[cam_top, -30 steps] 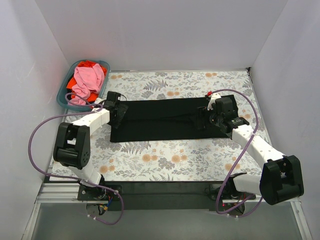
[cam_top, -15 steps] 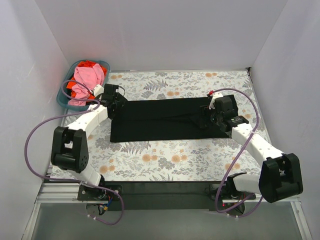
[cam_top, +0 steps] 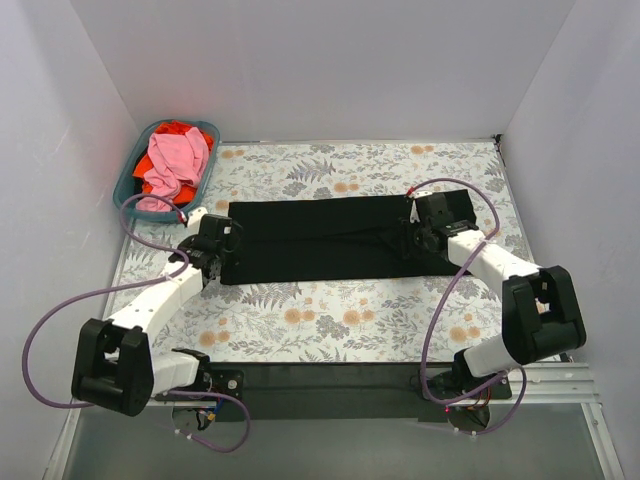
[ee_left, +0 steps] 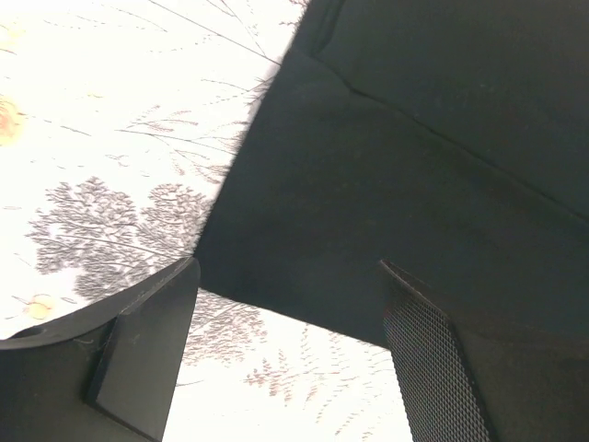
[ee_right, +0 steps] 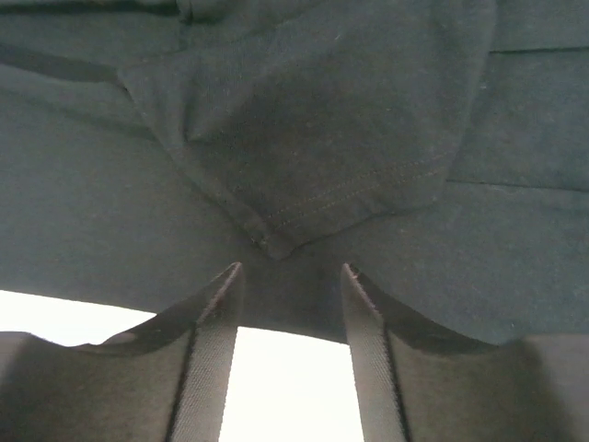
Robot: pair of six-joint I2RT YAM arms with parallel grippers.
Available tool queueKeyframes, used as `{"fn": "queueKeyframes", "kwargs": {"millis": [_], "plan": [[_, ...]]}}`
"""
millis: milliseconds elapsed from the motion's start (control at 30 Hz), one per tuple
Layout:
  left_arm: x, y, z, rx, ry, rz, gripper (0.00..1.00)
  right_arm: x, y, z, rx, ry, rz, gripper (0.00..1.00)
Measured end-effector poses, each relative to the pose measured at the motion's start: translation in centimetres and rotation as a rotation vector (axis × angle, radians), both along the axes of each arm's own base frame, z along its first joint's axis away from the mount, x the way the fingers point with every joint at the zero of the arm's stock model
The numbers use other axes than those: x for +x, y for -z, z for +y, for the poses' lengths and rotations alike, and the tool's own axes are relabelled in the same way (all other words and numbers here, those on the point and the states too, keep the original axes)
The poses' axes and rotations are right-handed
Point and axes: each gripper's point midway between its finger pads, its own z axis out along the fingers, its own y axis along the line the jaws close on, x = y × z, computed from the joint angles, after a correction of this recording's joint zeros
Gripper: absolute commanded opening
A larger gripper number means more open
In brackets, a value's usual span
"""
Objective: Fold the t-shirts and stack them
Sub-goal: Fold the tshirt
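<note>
Left gripper point(ee_left: 290, 276) is hovering, fingers apart, over the near-left corner of the black t-shirt point(cam_top: 320, 238), which is lying flat across the table point(cam_top: 330, 320). Right gripper point(ee_right: 287, 285), likewise apart, is facing the sleeve hem point(ee_right: 350, 207). Risk: a shallow pinch taking one layer only, skewing the fold.

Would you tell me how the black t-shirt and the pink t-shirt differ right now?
The black t-shirt lies partly folded on the table; the pink t-shirt sits crumpled in the teal basket. The black one looks far larger than the pink one. Both are cloth tees.
</note>
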Motion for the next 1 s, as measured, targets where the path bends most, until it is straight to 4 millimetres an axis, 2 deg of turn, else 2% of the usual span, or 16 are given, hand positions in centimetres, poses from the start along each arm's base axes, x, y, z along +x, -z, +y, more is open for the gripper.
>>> {"fn": "queueKeyframes", "kwargs": {"millis": [100, 233, 300, 467, 567, 600, 700, 833, 1000], "plan": [[-0.6, -0.3, 0.4, 0.022, 0.016, -0.022, 0.76, 0.0, 0.9, 0.2, -0.036, -0.022, 0.027, 0.51], [-0.2, -0.5, 0.4, 0.027, 0.025, -0.039, 0.76, 0.3, 1.5, 0.9, -0.077, -0.056, 0.042, 0.5], [-0.2, -0.4, 0.4, 0.031, 0.027, -0.037, 0.76, 0.6, 1.8, 1.2, -0.099, -0.064, 0.044, 0.46], [-0.1, -0.4, 0.6, 0.042, 0.029, -0.04, 0.76, 1.3, 2.2, 1.4, -0.155, -0.08, 0.044, 0.42], [-0.1, -0.5, 0.6, 0.046, 0.027, -0.042, 0.76, 1.7, 2.4, 1.4, -0.184, -0.088, 0.043, 0.28], [0.0, -0.5, 0.7, 0.048, 0.026, -0.043, 0.76, 1.8, 2.4, 1.4, -0.193, -0.091, 0.043, 0.17], [0.0, -0.6, 0.7, 0.048, 0.024, -0.049, 0.76, 1.9, 2.2, 1.4, -0.216, -0.098, 0.04, 0.01], [0.2, -0.8, 0.7, 0.047, 0.022, -0.06, 0.76, 3.0, 1.4, 1.8, -0.272, -0.121, 0.012, 0.01], [0.3, -1.0, 0.7, 0.047, 0.02, -0.067, 0.76, 6.0, -0.7, 2.9, -0.371, -0.163, -0.065, 0.01]]}}
